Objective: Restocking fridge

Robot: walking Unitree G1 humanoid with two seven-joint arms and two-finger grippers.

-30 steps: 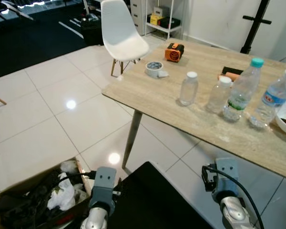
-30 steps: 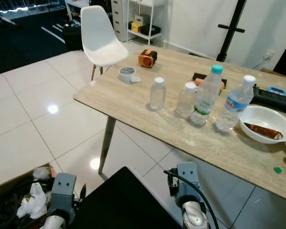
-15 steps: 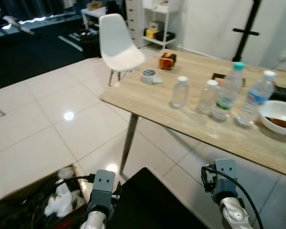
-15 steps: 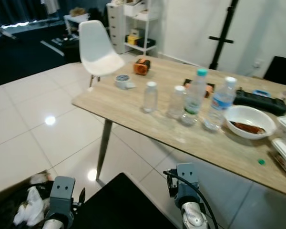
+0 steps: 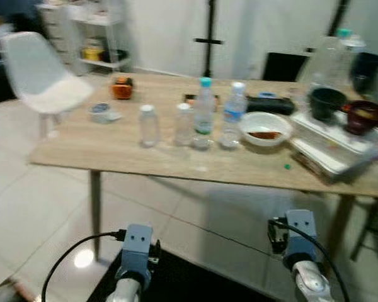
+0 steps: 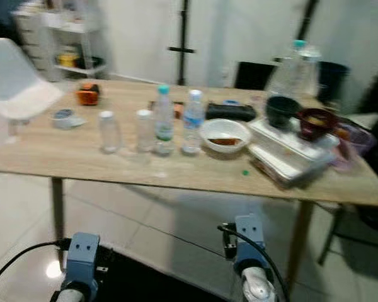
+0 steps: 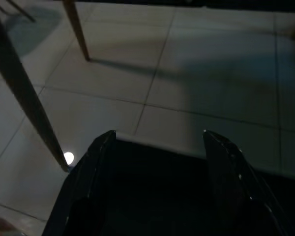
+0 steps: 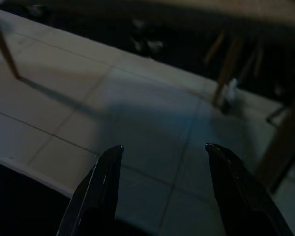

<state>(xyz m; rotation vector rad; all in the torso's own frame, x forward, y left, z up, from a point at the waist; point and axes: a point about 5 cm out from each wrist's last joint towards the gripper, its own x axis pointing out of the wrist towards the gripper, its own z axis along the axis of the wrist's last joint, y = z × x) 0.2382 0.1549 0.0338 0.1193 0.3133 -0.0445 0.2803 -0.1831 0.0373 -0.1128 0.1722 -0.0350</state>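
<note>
Both end effectors hang low and idle below the worktop edge, the left end effector [image 7: 157,142] and the right end effector [image 8: 160,152] each with its two black fingers spread apart and nothing between them, pointed at the pale tiled floor [image 8: 137,113]. What the task most likely wants, the four clear plastic water bottles, stands in a close row near the middle of the long light-wood worktop [image 5: 113,148]: two short white-capped ones [image 5: 148,126] and [image 5: 183,124], a taller teal-capped one [image 5: 203,112] and a blue-labelled one [image 5: 232,114], the last just beside a white bowl [image 5: 264,128] holding something brown. Beyond that sit stacked white trays [image 5: 331,141] carrying a black pot and a dark red bowl, with a white plastic chair [image 5: 41,78] off the robot's left end of the worktop. The head views are blurred, so judging reach now risks error: the bottles stand so near one another that a misjudged approach could topple a neighbour or nudge the bowl, and the light, near-empty bottles would tip easily.
</note>
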